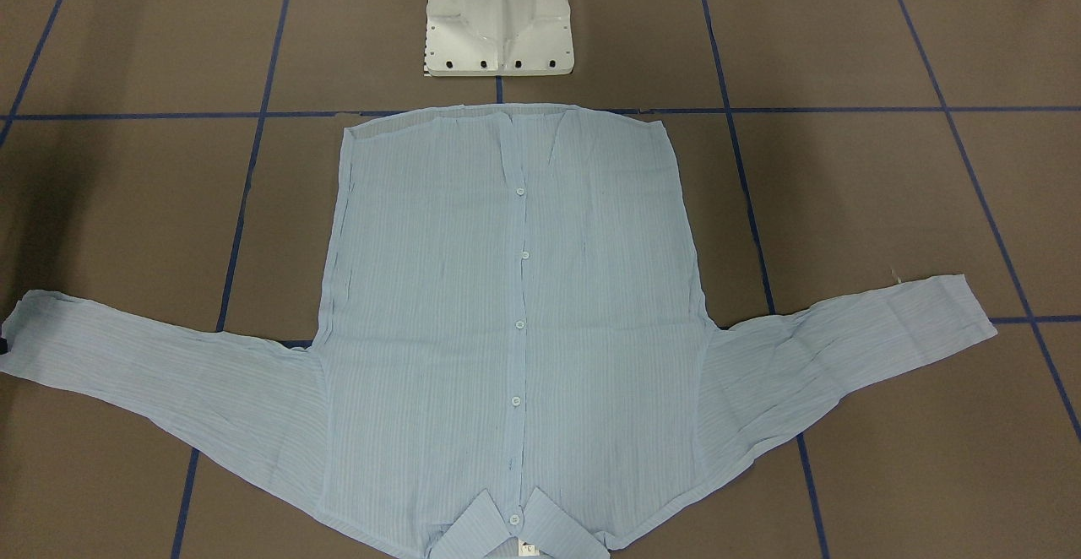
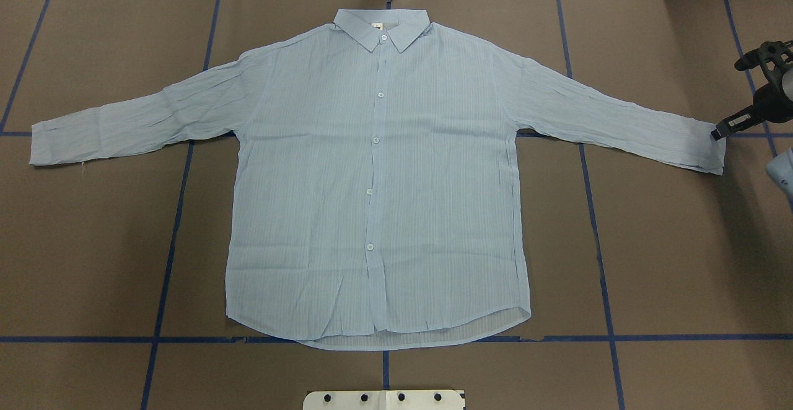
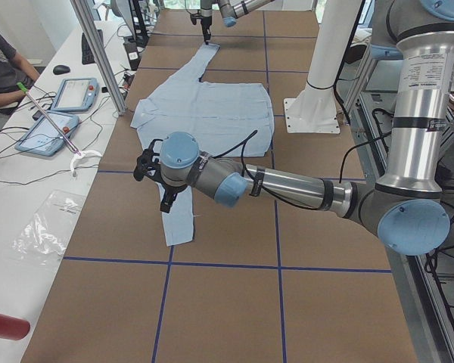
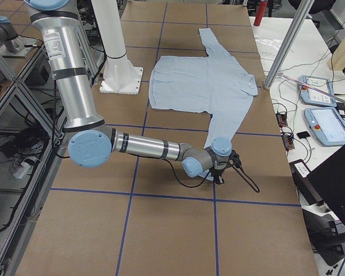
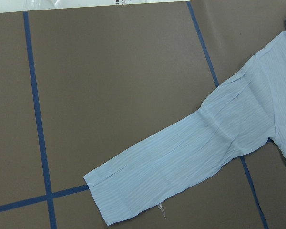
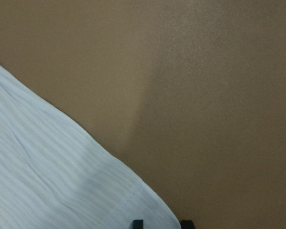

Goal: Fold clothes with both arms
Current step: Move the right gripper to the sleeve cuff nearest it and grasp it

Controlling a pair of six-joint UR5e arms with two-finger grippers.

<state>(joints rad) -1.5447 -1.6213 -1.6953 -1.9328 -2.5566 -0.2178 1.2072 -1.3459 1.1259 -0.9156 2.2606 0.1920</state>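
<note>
Shirt [image 2: 378,181] is lying flat and buttoned, front up, on the table [image 2: 669,261], hem nearest the white base [image 2: 384,399], sleeves spread wide. Right gripper [image 2: 723,130] is sitting low at the right cuff [image 2: 706,147], jaws parted, cuff corner showing between its fingertips [image 6: 137,223]. Left gripper [image 3: 166,198] is hanging above the left sleeve [image 2: 124,125]; I cannot tell whether it is parted or closed. Collar [image 2: 381,29] is lying at the far edge. Judgement: I am aiming to pinch the right cuff right at its edge, by the corner, then carrying that sleeve inward with the right gripper alone, left sleeve staying put.

brown table [image 2: 669,243], blue tape grid [image 2: 681,338]; white pedestal base [image 1: 500,27]; two tablets [image 3: 76,94] on side bench [image 3: 15,189]; red cylinder [image 3: 4,325].
</note>
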